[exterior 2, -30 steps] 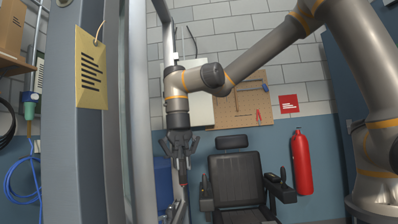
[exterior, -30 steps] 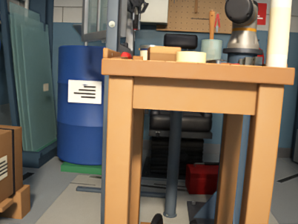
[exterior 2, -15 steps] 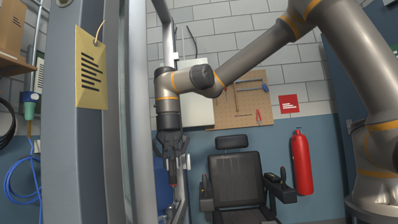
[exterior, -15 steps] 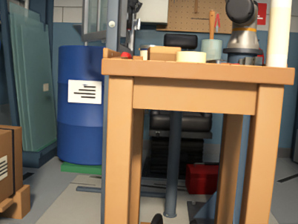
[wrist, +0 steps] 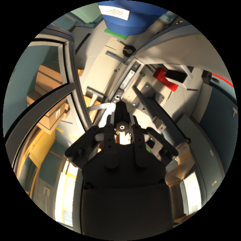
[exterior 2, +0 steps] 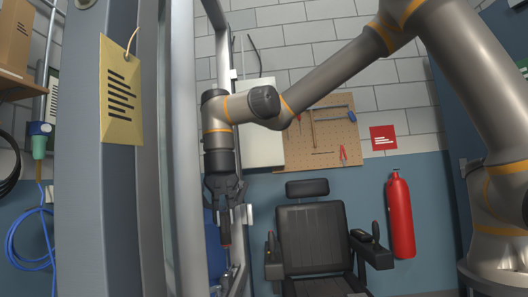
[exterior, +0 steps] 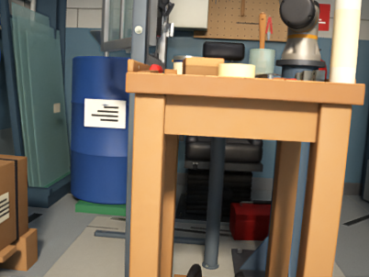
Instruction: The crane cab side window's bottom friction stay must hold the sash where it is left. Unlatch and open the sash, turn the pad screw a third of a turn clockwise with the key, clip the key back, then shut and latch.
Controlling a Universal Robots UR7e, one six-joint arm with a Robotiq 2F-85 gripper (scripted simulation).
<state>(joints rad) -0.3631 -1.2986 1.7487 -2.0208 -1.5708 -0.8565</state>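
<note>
The key [exterior 2: 225, 230], a dark ribbed handle with a thin steel shank pointing down, is gripped in my gripper [exterior 2: 224, 216], which is closed around the handle's top. It hangs upright just above the friction stay [exterior 2: 226, 277] at the bottom of the window frame. The wrist camera shows the key [wrist: 120, 113] pointing at the pad screw [wrist: 117, 97] on the stay's metal track. The sash [exterior 2: 177, 147] stands swung open to my left. The side camera shows only part of this.
A wooden workbench [exterior: 238, 151] with boxes and tape rolls fills the side camera. An operator seat [exterior 2: 314, 236] with joysticks stands right of the frame, a red extinguisher [exterior 2: 400, 216] on the wall beyond. A blue drum [exterior: 98, 133] stands outside the window.
</note>
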